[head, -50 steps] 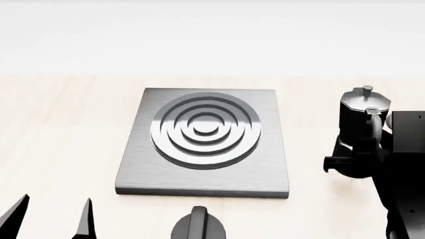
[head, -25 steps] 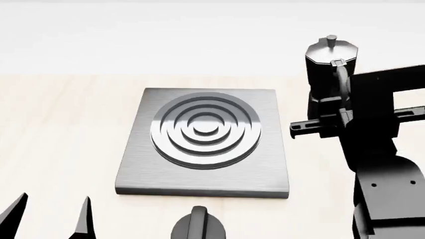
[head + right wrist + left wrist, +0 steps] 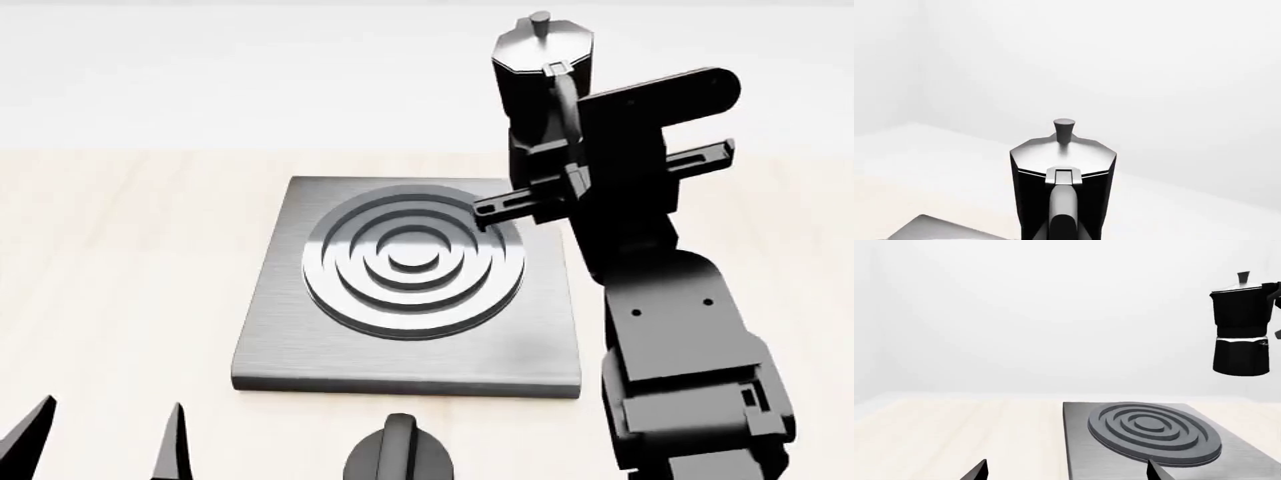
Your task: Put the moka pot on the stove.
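The moka pot, black and faceted with a silvery lid and knob, hangs upright in the air above the far right part of the stove. My right gripper is shut on its curved handle. The right wrist view shows the moka pot from behind its handle, with a corner of the stove below. From the left wrist view, the moka pot floats well above the stove. My left gripper stands open near the front left, holding nothing, with its open tips at the stove's near edge.
A squat round black knob sits on the light wooden table just in front of the stove. My right arm rises along the stove's right side. A white wall stands behind the table.
My right arm has lifted the moka pot off the table to the right of the stove and carried it up and left, over the stove's far right part. The left gripper has hardly moved.
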